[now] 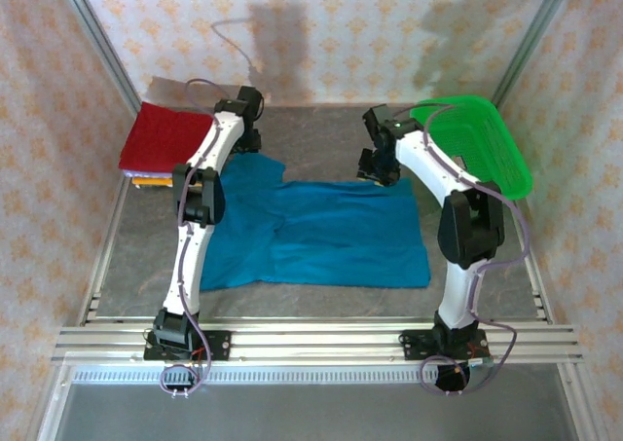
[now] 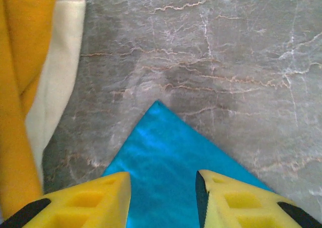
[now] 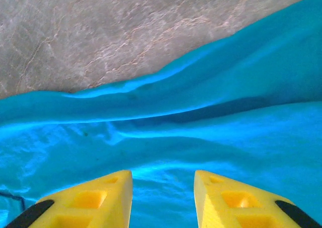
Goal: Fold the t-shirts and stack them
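Teal shirt (image 1: 321, 237) spread flat on table (image 1: 321, 134) ctr, L gripper (image 2: 162, 198) jaws apart over its far-left corner, R gripper (image 3: 162, 198) jaws apart over far edge, red folded shirt (image 1: 165, 134) tops stack far left

A grey, marble-veined bench (image 1: 321, 303) fills the middle of the booth. Cream wallpaper with small orange flowers covers the back wall (image 1: 331, 32) at twelve o'clock and the side walls at nine (image 1: 49, 120) and three (image 1: 584, 120). Metal posts (image 1: 97, 42) stand in the back corners, ribbed metal rails (image 1: 321, 342) cross at six, and soft shadows (image 1: 277, 42) fall on the back wall.
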